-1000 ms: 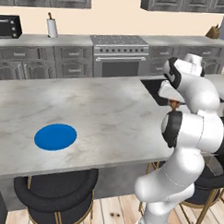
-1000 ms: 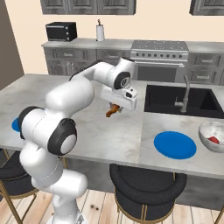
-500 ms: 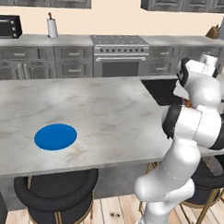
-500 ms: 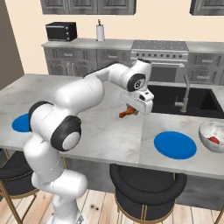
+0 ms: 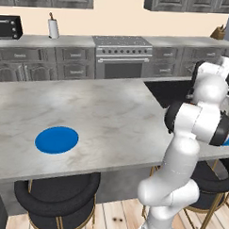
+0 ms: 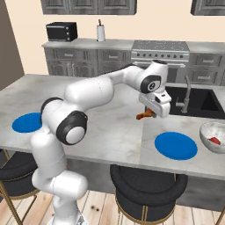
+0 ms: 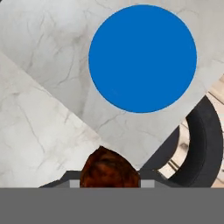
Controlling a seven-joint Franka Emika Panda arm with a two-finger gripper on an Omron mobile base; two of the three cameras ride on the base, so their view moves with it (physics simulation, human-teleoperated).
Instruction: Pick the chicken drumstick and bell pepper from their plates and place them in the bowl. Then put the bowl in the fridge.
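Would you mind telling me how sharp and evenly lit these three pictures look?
Left base view: flat, even light, blue plate crisp. Right base view: soft shading under the gripper holding the chicken drumstick. Hand view: the drumstick looms close and slightly soft; the other plate is sharp, without glare.

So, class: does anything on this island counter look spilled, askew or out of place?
Nothing stands out. The chicken drumstick is in the gripper above the counter, both plates lie flat, and the bell pepper sits in the bowl.
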